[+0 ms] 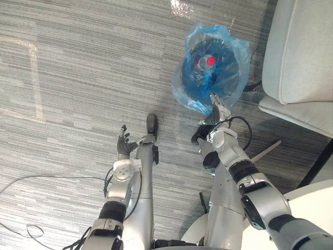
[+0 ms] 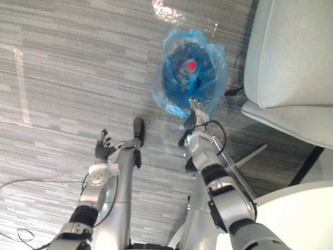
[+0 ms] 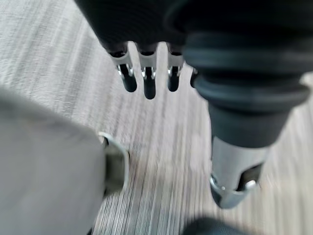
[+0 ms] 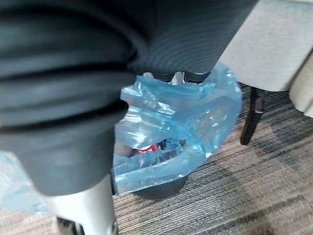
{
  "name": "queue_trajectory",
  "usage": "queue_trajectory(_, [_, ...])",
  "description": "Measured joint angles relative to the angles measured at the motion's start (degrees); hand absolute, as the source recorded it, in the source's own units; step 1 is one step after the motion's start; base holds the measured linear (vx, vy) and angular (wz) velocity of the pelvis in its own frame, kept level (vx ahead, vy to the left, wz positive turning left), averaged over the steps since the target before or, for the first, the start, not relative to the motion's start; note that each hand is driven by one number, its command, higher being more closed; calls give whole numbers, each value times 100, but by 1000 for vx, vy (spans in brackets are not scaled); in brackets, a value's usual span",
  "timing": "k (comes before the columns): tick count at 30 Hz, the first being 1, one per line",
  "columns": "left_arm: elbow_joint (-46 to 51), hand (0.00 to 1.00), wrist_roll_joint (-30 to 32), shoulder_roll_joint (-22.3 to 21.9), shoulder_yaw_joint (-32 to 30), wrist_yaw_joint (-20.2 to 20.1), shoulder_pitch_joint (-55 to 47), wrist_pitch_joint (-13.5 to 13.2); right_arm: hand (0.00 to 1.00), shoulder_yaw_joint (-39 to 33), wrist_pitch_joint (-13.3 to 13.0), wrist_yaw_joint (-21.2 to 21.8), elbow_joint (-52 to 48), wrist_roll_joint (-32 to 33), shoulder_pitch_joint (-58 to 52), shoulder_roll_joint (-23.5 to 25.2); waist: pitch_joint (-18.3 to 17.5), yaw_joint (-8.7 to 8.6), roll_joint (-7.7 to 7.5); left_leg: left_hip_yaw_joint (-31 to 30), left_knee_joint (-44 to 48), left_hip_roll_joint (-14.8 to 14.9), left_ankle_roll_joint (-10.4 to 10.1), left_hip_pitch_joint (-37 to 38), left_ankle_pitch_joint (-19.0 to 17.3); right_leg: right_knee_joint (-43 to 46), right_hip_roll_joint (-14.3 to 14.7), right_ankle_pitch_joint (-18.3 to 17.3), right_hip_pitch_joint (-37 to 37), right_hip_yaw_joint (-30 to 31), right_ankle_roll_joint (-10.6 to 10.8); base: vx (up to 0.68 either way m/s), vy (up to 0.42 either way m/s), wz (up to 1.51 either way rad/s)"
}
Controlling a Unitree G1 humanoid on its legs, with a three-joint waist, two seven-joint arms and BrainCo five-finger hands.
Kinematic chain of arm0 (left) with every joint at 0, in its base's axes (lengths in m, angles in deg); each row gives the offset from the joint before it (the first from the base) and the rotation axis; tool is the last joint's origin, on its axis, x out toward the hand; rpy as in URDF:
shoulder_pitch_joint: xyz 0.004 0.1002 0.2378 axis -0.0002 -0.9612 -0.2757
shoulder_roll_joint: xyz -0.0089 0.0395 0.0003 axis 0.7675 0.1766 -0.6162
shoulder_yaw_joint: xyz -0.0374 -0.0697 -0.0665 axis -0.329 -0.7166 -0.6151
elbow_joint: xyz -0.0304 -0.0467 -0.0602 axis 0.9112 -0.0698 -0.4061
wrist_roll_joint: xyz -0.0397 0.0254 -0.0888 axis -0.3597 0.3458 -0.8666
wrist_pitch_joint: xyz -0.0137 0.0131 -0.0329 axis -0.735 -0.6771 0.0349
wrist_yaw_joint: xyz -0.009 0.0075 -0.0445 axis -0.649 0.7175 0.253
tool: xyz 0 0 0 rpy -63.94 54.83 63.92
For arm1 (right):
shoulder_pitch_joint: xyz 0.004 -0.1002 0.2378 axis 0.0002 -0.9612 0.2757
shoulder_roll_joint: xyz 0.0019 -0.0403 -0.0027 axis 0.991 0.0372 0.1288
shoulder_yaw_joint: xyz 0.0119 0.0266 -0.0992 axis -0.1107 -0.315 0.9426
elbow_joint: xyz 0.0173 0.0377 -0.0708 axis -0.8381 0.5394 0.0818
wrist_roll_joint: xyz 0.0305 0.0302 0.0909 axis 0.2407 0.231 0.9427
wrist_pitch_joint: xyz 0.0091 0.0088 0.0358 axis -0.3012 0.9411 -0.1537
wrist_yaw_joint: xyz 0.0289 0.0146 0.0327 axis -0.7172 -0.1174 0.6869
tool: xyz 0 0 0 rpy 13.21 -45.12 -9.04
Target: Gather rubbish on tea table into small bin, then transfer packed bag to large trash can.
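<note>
Right hand [image 1: 216, 112] at crinkly translucent blue bag [image 1: 231, 49] in round dark bin [image 4: 161, 188], grip unclear; left hand [image 1: 125, 146] slack

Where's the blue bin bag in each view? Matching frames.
Left eye view: translucent blue plastic bag lining the small black bin, upper centre-right.
Right eye view: upper centre.
Left wrist view: faces grey striped floor past the left robot hand.
Right wrist view: centre.
Shared landmark: pale grey cushioned seat beside the bin.

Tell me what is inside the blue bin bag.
A bottle with a red cap lies in the blue bin bag; crumpled plastic folds hide whatever is beneath it.
</note>
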Motion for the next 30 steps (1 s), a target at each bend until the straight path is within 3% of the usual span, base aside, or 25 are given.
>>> queue_trajectory(4, [-344,0,-278,86,-57,-15,260,13,100,76,138,60,242,-169,323,169,0,-7,0,-5,49,-12,-4,-183,24,82,-11,-4,-201,46,7,7,2,1])
queue_trajectory(9, [-545,0,-427,96,-54,-24,345,-20,100,77,97,130,224,-152,504,269,-1,-5,2,-21,120,-56,5,-179,28,247,-18,-114,-203,260,131,1,5,11])
queue_trajectory(16, [-619,0,-449,109,-56,-40,377,-8,100,76,50,131,193,-84,434,266,-2,-4,3,-28,170,-56,24,-170,39,267,-10,-113,-173,276,132,-6,0,1])
queue_trajectory(30, [-795,0,-411,-44,-10,-74,374,224,100,82,-131,140,-740,410,-501,510,-116,7,-8,140,125,136,64,503,11,-24,175,83,510,340,39,-18,-2,-8])
